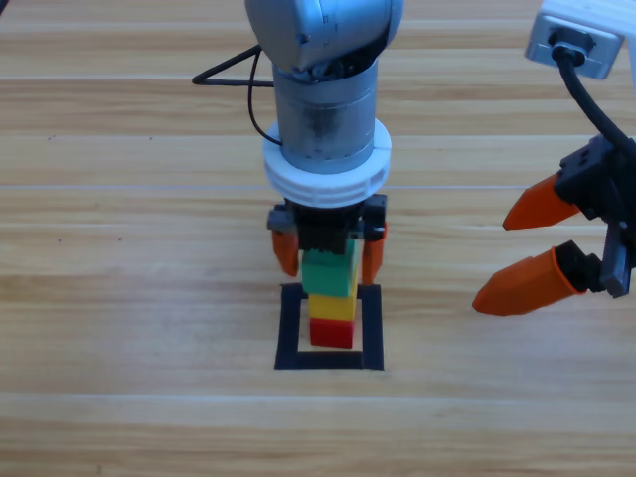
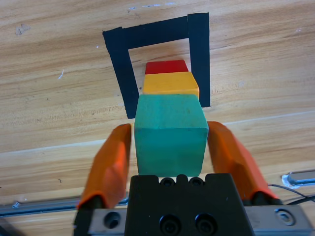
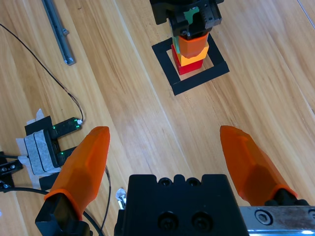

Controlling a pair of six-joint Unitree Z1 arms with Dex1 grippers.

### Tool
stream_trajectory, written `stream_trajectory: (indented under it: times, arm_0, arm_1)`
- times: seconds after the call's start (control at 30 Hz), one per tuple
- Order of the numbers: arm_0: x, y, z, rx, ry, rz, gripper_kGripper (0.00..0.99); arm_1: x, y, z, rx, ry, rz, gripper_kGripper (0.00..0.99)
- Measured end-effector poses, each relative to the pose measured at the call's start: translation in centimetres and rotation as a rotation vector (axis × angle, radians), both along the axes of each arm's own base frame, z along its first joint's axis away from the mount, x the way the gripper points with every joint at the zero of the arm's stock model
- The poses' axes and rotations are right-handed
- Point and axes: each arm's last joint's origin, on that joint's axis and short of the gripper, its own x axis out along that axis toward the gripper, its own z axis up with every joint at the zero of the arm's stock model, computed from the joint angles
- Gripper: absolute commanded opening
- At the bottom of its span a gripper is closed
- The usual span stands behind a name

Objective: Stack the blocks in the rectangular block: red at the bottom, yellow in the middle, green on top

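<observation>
Orange jaws of the left gripper [image 2: 168,142] flanked the green cube [image 2: 170,133], a narrow gap visible on each side — not clamping. Green sat on yellow [image 2: 171,83], yellow on red [image 2: 166,67], stacked inside the black tape frame [image 2: 117,59]. The right gripper [image 1: 530,246] hung wide open over bare counter [image 1: 129,298] — well apart.

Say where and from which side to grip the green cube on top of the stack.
Grip the green cube on its two opposite flat side faces, coming from above, as the left gripper straddles it now. Its underside rests on the yellow cube, so only the sides are free.
</observation>
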Motion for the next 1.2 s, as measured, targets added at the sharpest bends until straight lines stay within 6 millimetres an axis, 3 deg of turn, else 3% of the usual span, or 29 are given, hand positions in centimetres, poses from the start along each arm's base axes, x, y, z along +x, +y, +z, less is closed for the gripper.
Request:
stream_trajectory:
  times: [0.37, 0.5, 0.6, 0.7, 0.8, 0.93, 1.0, 1.07, 1.2]
  arm_0:
    - [-0.1, 0.2, 0.7, -0.003, -0.018, 0.001, 0.99]
    - [-0.5, 0.7, 2.3, -0.029, -0.042, -0.016, 0.99]
    - [-1.4, 1.7, 5.1, -0.075, -0.084, -0.04, 0.99]
    - [-3.7, 4.9, 10.0, -0.135, -0.148, -0.042, 0.99]
    - [-6.2, 9.3, 12.3, -0.112, -0.18, -0.049, 0.99]
    - [-9.9, 15.2, 14.0, -0.185, -0.282, -0.091, 0.99]
    - [-12.8, 17.9, 12.9, -0.331, -0.367, -0.199, 0.99]
    - [-14.2, 18.9, 12.7, -0.349, -0.381, -0.234, 0.99]
    - [-16.0, 16.8, 12.9, -0.365, -0.432, -0.327, 0.99]
  arm_1:
    - [0.0, 0.0, 0.0, 0.0, 0.0, 0.0, 0.985]
    - [0.0, 0.0, 0.0, 0.0, 0.0, 0.0, 0.985]
    - [0.0, 0.0, 0.0, 0.0, 0.0, 0.0, 0.985]
    - [0.0, 0.0, 0.0, 0.0, 0.0, 0.001, 0.985]
    - [-0.4, 0.4, 0.0, -0.018, -0.019, 0.006, 0.985]
    - [-1.1, 1.7, 0.9, -0.036, -0.088, 0.024, 0.985]
    - [-1.4, 2.5, 2.5, -0.01, -0.112, 0.045, 0.985]
    - [-1.5, 2.8, 3.6, -0.001, -0.119, 0.055, 0.985]
    - [-1.5, 3.0, 4.6, 0.015, -0.132, 0.06, 0.985]
